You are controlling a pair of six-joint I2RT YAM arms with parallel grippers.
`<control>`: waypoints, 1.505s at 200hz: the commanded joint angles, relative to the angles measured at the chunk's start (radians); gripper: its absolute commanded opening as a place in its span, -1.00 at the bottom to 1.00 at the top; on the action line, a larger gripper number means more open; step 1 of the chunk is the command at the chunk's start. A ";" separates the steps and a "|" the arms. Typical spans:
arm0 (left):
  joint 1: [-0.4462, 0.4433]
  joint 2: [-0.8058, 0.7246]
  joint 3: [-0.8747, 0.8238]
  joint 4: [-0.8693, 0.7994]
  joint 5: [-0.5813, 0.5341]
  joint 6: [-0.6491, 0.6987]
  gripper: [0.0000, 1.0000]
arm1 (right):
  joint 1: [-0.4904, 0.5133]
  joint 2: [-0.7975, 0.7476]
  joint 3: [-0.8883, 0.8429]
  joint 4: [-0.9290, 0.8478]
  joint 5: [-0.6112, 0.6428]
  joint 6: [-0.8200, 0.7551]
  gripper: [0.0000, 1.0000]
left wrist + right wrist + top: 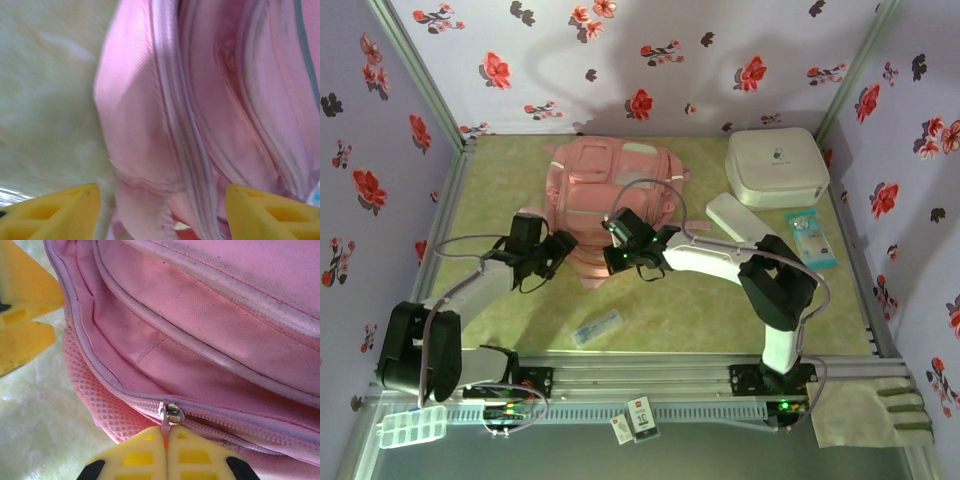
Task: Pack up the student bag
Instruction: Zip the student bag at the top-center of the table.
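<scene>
yellow right pincer (166, 436) tight on zip pull (169, 416)

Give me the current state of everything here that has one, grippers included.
student bag, lying flat, front pockets up.
zip pull, pinched; zip teeth beside it parted.
right gripper, shut on zip pull.
left gripper, open, jaws spread at the bag's side, holding nothing.
white case, lid closed.
</scene>
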 commanded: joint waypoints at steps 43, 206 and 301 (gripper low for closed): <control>-0.031 0.166 0.043 0.156 0.038 -0.083 0.29 | 0.008 -0.005 0.014 0.026 -0.012 0.003 -1.00; -0.026 0.161 0.019 0.008 -0.169 0.006 -1.00 | -0.135 -0.165 -0.160 -0.174 0.524 0.066 -1.00; -0.035 0.014 0.121 -0.185 -0.133 0.145 -1.00 | -0.103 -0.291 -0.127 -0.073 0.048 -0.084 -1.00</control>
